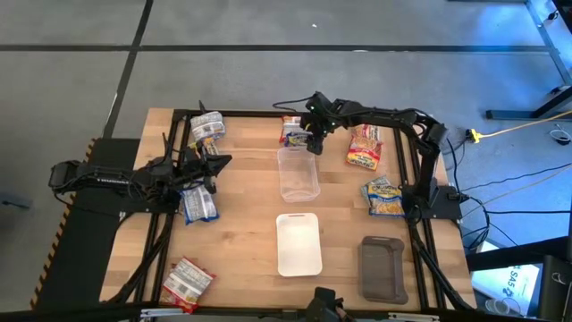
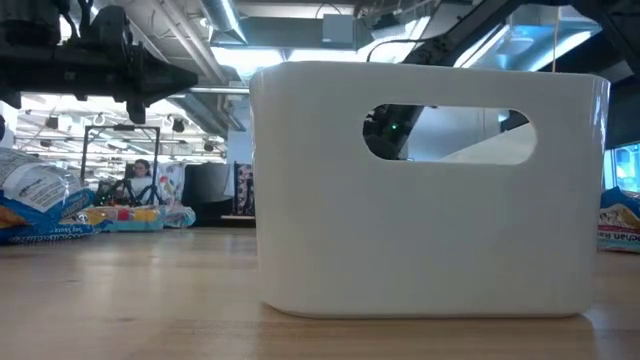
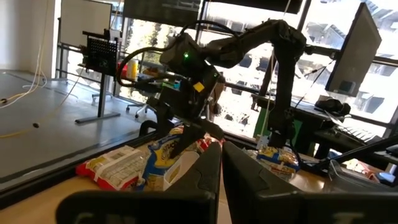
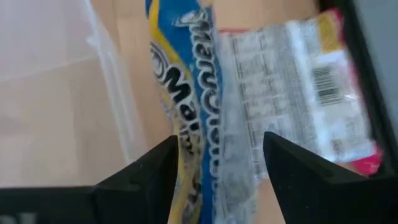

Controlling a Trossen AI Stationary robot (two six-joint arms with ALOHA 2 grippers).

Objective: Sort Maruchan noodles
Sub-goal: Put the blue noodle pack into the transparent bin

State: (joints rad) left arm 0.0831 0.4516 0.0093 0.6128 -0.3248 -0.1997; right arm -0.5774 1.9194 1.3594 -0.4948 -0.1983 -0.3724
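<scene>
Maruchan noodle packets lie spread over the wooden table. A blue-yellow packet [image 1: 295, 134] [image 4: 186, 93] lies at the far middle, beside a red one whose silvery back [image 4: 298, 93] faces up. My right gripper [image 1: 313, 139] [image 4: 221, 168] slants down over the blue-yellow packet, open, one finger on each side of it. My left gripper [image 1: 214, 164] [image 3: 221, 174] waits shut above the table's left side. Other packets: silver-grey [image 1: 207, 127], blue [image 1: 198, 204], red-silver [image 1: 188, 282], red-orange [image 1: 365, 146], blue-yellow [image 1: 382, 197]. My right gripper straddles the blue-yellow packet from above, slanting down. One fingertip [image 4: 168, 165] stands right at the packet's yellow edge [image 4: 185, 149], the other [image 4: 280, 165] beside crinkled silvery film. I cannot tell whether either finger touches. The packet rests on the table.
A clear tray [image 1: 298, 174] stands just near of the right gripper. A white tray [image 1: 298, 243] [image 2: 430, 190] and a dark grey tray [image 1: 382, 268] sit at the near edge. A black frame [image 1: 420, 134] borders the table.
</scene>
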